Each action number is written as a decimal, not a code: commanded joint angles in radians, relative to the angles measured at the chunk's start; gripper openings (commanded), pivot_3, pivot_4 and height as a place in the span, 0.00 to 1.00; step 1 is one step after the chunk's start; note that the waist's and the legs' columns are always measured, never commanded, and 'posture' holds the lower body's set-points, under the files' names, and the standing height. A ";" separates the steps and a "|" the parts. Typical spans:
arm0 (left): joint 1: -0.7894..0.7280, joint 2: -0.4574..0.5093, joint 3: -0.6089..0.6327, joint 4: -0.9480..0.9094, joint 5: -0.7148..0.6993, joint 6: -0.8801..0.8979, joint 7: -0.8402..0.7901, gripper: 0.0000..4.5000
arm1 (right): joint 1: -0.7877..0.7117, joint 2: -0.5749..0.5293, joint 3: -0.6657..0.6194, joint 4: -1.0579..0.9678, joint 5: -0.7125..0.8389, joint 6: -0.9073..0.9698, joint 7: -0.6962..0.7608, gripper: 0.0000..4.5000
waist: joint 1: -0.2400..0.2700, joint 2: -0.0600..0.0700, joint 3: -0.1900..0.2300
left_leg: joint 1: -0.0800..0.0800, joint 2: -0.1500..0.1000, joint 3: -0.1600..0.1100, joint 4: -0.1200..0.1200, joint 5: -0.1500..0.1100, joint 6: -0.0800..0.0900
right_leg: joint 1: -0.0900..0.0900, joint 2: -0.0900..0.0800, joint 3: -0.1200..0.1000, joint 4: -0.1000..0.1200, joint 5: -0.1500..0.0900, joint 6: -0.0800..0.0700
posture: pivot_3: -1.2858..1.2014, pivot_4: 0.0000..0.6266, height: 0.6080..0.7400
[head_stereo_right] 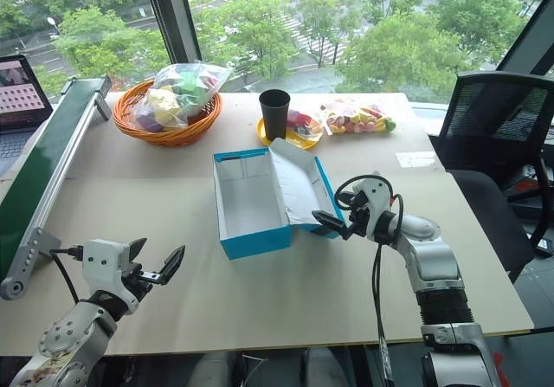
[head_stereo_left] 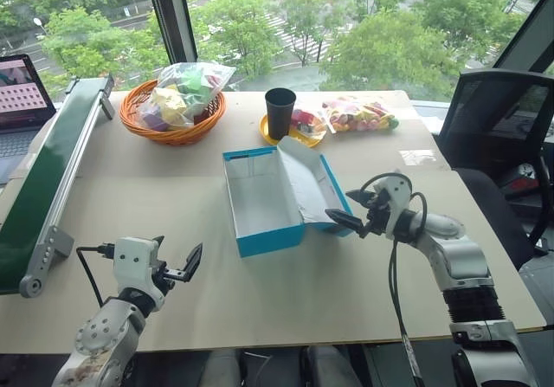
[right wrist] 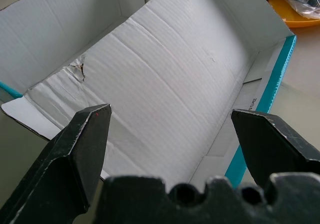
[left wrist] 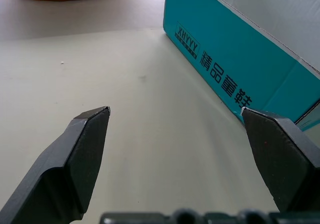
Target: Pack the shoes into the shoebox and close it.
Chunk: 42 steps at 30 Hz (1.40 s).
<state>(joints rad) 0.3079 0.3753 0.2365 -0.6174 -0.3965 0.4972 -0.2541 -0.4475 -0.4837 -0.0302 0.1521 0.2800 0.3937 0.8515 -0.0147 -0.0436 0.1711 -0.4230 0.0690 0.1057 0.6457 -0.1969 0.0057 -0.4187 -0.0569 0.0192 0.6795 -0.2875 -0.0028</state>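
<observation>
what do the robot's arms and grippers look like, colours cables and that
Both arms are silver-grey metal with ribbed black sections near the wrist. Each ends in a white block carrying two black, wedge-shaped fingers: the left gripper and the right gripper. A black cable loops out from each wrist and runs back along the arm.

Table (head_stereo_left: 260, 292), chair (head_stereo_left: 498, 119), window (head_stereo_left: 346, 23) with trees

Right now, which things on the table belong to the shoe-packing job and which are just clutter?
Job:
- shoebox, open and empty
- left gripper, open
- right gripper, open, at the lid

Clutter:
- basket of bags
- black cup
- yellow plate
- candy bag
- green conveyor
</observation>
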 commanded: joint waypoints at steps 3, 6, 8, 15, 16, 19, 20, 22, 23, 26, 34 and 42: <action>-0.045 0.000 0.040 -0.046 -0.008 -0.011 0.016 1.00 | -0.070 -0.023 0.009 -0.009 0.008 -0.001 0.030 0.99 | 0.000 0.000 0.000 | 0.000 0.000 0.000 0.000 0.000 0.000 | 0.000 0.000 0.000 0.000 0.000 0.000 | 0.52 0.24 0.97; -0.068 0.012 0.128 -0.046 -0.028 0.004 0.039 1.00 | -0.153 -0.022 0.032 -0.016 0.034 0.048 0.069 0.99 | -0.007 0.000 0.000 | 0.001 0.000 0.000 0.000 0.000 0.000 | 0.000 0.001 0.001 0.001 0.000 0.000 | 0.52 0.24 0.97; -0.088 0.035 0.241 -0.040 -0.054 0.021 0.059 1.00 | -0.241 -0.007 0.060 0.005 0.038 0.064 0.104 0.99 | -0.014 0.000 0.000 | 0.001 0.001 0.000 0.000 0.000 0.000 | -0.001 0.001 0.001 0.001 0.000 0.000 | 0.52 0.24 0.97; -0.073 0.139 0.626 -0.057 -0.165 0.173 0.123 1.00 | -0.562 0.211 0.141 0.254 -0.007 -0.103 0.132 0.99 | -0.044 0.000 0.000 | 0.000 0.003 0.000 -0.001 0.000 0.000 | -0.003 0.003 0.001 0.001 0.000 0.000 | 0.52 0.24 0.97; -0.074 0.139 0.649 -0.059 -0.179 0.187 0.133 1.00 | -0.574 0.227 0.139 0.269 0.006 -0.100 0.155 0.99 | -0.034 0.000 0.000 | 0.000 0.002 -0.001 -0.001 0.000 0.000 | -0.003 0.002 0.001 0.002 0.000 0.000 | 0.52 0.24 0.97; -0.022 0.132 0.814 -0.072 -0.242 0.213 0.137 1.00 | -0.626 0.332 0.178 0.359 -0.026 -0.247 0.169 0.99 | -0.019 -0.008 -0.004 | -0.003 0.002 -0.001 -0.001 -0.001 0.001 | -0.002 -0.003 -0.005 0.000 0.000 0.000 | 0.52 0.24 0.97; 0.000 0.131 0.847 -0.080 -0.251 0.218 0.135 1.00 | -0.641 0.356 0.183 0.393 -0.039 -0.273 0.163 0.99 | -0.024 -0.009 -0.005 | -0.004 0.002 -0.001 -0.001 -0.002 0.001 | -0.003 -0.003 -0.005 -0.001 0.000 0.000 | 0.52 0.24 0.97; 0.038 0.118 0.882 -0.090 -0.264 0.215 0.129 1.00 | -0.658 0.379 0.188 0.442 -0.052 -0.291 0.175 0.99 | -0.028 -0.009 -0.005 | -0.003 0.002 -0.001 -0.001 -0.002 0.000 | -0.003 -0.003 -0.005 0.000 0.000 0.000 | 0.52 0.24 0.97; 0.064 0.104 0.903 -0.090 -0.266 0.206 0.121 1.00 | -0.663 0.391 0.191 0.459 -0.049 -0.290 0.194 0.99 | -0.028 -0.009 -0.005 | -0.003 0.003 -0.001 -0.001 -0.002 0.000 | -0.003 -0.003 -0.005 0.000 0.000 0.000 | 0.52 0.24 0.97; 0.113 0.072 0.947 -0.075 -0.278 0.178 0.107 1.00 | -0.668 0.414 0.202 0.469 -0.022 -0.262 0.265 0.99 | -0.025 -0.010 -0.006 | -0.001 0.002 -0.001 -0.001 -0.002 -0.001 | -0.001 -0.004 -0.006 0.000 0.000 0.000 | 0.52 0.24 0.97; 0.088 0.209 0.936 0.257 -0.227 0.061 -0.011 1.00 | -0.606 0.474 0.251 0.298 0.029 -0.092 0.348 0.99 | -0.027 -0.010 -0.006 | 0.000 0.007 -0.001 -0.002 -0.001 -0.004 | -0.003 -0.002 -0.009 0.002 0.000 -0.006 | 0.52 0.24 0.97; -0.148 0.539 0.820 0.777 -0.129 -0.134 -0.201 1.00 | -0.520 0.484 0.292 0.083 0.049 0.032 0.300 0.99 | -0.028 -0.015 -0.009 | 0.000 0.010 -0.002 -0.002 -0.003 -0.013 | -0.004 -0.003 -0.016 0.002 0.000 -0.009 | 0.52 0.24 0.97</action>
<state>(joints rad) 0.1895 0.8556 1.0745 0.0817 -0.5502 0.4255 -0.4012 -0.9752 -0.0071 0.2622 0.3197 0.2980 0.3915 1.1702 -0.0428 -0.0584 0.1618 -0.4235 0.0797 0.1041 0.6430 -0.1996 -0.0075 -0.4230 -0.0597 0.0010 0.6812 -0.2867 -0.0128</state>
